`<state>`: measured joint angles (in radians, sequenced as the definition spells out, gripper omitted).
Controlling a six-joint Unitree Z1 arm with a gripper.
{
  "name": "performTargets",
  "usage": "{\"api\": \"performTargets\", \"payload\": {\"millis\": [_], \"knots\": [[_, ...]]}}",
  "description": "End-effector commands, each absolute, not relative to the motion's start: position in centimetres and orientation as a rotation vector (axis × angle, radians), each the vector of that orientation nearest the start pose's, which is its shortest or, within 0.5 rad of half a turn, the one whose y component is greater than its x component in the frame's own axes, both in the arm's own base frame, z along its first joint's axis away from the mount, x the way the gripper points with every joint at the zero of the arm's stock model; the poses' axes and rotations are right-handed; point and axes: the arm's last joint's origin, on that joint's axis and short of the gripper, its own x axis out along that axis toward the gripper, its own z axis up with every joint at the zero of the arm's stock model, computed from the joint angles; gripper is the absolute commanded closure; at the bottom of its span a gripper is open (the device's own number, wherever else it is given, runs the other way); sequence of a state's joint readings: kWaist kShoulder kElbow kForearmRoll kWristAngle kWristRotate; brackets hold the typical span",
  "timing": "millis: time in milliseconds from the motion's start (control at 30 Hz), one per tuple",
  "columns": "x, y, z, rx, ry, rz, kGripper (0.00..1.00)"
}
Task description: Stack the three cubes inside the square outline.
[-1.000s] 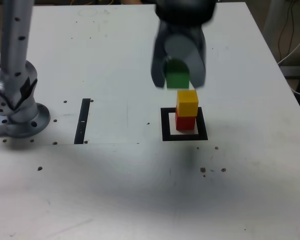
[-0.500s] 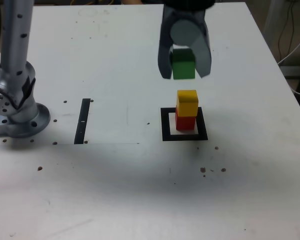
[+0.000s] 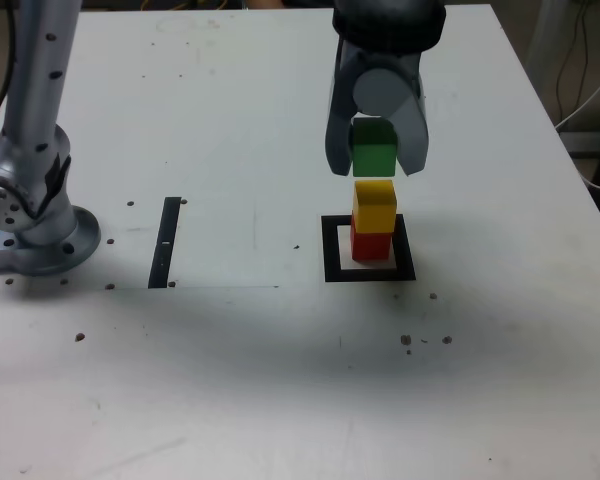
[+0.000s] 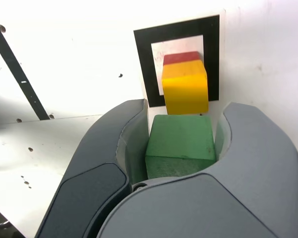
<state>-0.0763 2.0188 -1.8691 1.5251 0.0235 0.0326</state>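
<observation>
Worktop: flat white sheet, matte, scuffed, dotted with small dark screw holes and specks.

Arm: smooth silver-grey metal tube on a round flanged base, at the exterior view's left.

Hand: two broad curved grey plastic fingers, rounded like shells, hanging from a dark wrist housing with a pale grey disc between them. Jaws nearly closed, pinching the green cube on two opposite faces. Wrist view shows the hand hugging the cube's sides with the green cube seated deep between them.

Outline: thick black square frame, flat, white centre; about twice as wide as a cube.

Strip: narrow straight black bar, flat on the worktop, well apart from the outline toward the exterior view's left.

Cubes: equal, matte, sharp-edged. Red cube sits inside the outline; yellow cube rests on it, a little askew. Green cube hangs just above the yellow, a slim gap visible, roughly in line with the stack.
</observation>
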Motion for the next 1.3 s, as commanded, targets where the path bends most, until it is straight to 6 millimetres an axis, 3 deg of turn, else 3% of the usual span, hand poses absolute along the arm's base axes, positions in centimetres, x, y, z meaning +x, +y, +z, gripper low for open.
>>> {"api": "performTargets", "payload": {"millis": [0,500,900,1267], "knots": [[36.7,-2.2,31.6,0.096,1.685,-0.065,0.80],[37.2,-1.5,29.4,0.062,1.686,-0.070,0.80],[37.4,-1.5,29.0,0.065,1.671,-0.078,0.78],[37.1,-1.5,28.5,0.055,1.689,-0.076,0.62]]}}
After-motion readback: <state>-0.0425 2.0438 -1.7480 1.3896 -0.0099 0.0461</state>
